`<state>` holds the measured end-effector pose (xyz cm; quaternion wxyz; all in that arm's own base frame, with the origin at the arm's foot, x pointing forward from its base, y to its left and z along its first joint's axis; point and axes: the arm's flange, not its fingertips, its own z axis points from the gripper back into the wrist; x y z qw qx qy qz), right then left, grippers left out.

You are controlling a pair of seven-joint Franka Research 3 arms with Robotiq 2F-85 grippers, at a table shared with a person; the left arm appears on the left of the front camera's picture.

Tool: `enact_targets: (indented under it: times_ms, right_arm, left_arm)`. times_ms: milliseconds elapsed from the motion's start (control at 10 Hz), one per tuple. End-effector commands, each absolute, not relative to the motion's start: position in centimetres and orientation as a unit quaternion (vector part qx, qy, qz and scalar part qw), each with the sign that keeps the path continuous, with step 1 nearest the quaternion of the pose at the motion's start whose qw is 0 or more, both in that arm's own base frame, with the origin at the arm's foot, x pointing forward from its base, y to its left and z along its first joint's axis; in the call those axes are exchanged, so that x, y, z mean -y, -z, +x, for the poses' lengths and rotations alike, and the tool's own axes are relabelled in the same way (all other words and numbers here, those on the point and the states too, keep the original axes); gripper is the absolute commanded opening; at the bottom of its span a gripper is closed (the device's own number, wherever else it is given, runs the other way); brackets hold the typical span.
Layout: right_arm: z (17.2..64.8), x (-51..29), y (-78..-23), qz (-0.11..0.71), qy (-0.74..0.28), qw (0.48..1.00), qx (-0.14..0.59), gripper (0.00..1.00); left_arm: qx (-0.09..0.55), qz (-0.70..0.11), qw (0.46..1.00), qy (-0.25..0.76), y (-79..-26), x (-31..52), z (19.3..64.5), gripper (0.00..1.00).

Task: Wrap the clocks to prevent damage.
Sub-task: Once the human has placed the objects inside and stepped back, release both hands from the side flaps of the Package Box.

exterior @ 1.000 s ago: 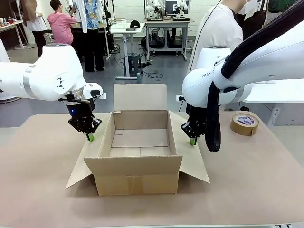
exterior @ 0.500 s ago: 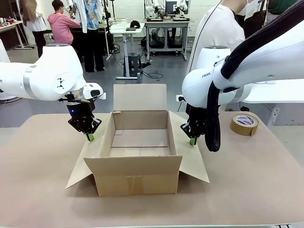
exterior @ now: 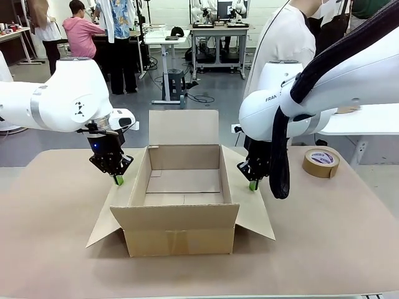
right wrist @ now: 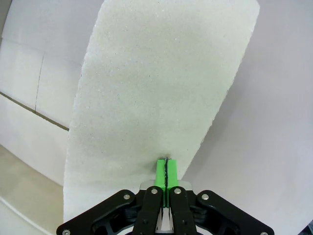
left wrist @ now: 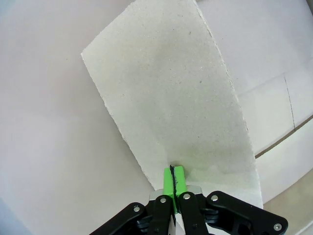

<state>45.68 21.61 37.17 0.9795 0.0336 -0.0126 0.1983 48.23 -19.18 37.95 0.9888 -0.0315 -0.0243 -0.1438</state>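
A plain brown cardboard box (exterior: 181, 240) is seen between the two grippers: rectangular, corrugated, top open, side flaps splayed outward, rear flap upright. The green pads of the left gripper (exterior: 118, 180) are pressed flat together with nothing pinched. Its fingers are pointed straight down, and the tip is set at the upper part of the left flap (left wrist: 171, 98), a matte, grainy board with a rough cut edge. Contact cannot be confirmed. The right gripper (exterior: 252, 185) is likewise clamped on nothing and pointed down over the right flap (right wrist: 156, 83), same grainy texture. Both wrists are held vertical, with the white arms bent in from either side. A tape roll (exterior: 321, 163), a brown ring, is laid flat on the tan table (exterior: 56, 249) outboard of the right gripper, well apart.
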Motion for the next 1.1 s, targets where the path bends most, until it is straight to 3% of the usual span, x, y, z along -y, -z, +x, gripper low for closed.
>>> enact_targets:
  times_ms: [0,1000]
  right_arm:
    - [45.64,-21.56,-37.03,0.033,-0.197,0.980,0.012,0.01]
    - [45.64,-21.56,-37.03,0.033,-0.197,0.980,0.012,0.01]
  left_arm:
    - [0.026,-0.028,0.989,0.146,-37.87,19.14,48.25,0.01]
    - [0.026,-0.028,0.989,0.146,-37.87,19.14,48.25,0.01]
